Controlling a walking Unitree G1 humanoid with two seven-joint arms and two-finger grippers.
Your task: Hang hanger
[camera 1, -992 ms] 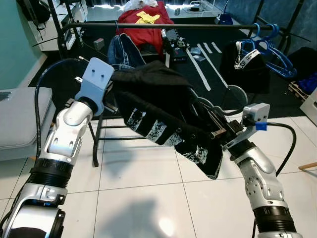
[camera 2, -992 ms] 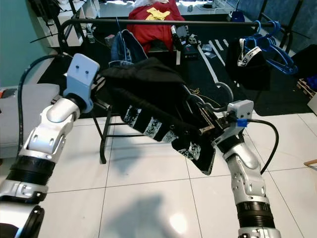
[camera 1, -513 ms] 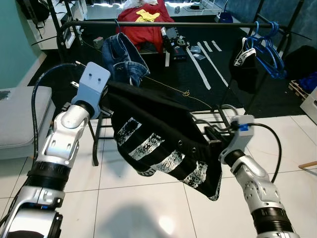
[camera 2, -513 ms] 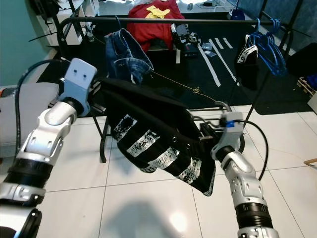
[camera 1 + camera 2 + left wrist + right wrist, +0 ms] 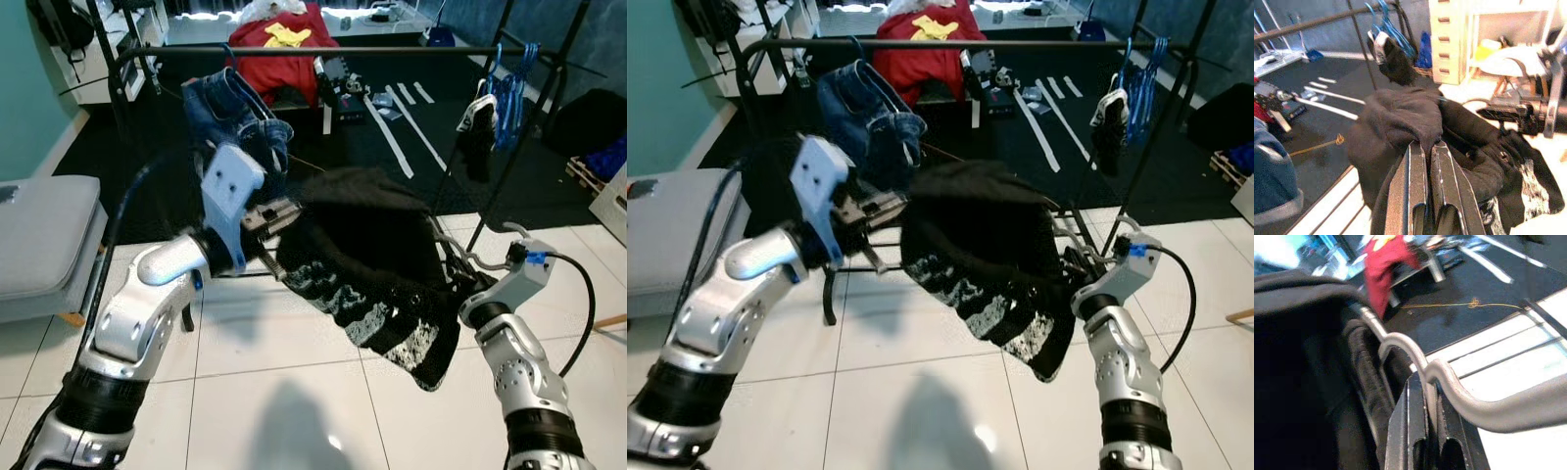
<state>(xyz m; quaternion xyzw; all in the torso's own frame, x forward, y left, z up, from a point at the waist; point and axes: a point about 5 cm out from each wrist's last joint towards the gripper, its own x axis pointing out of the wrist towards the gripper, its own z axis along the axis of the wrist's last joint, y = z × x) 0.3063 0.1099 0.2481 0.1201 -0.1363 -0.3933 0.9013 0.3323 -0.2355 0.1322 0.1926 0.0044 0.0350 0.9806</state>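
The left gripper [image 5: 1428, 149] pinched the bunched black fabric garment [image 5: 1415, 117]; blue plastic hangers [image 5: 1393, 34] hung on a dark rail on the right.

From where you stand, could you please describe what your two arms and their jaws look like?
Both arms are silver with black ribbed joint bands and trailing black cables. The left gripper and right gripper each have two long black fingers. Light grey wrist camera boxes; the right carries a blue tab.

Silver arms, seemingly black-cabled
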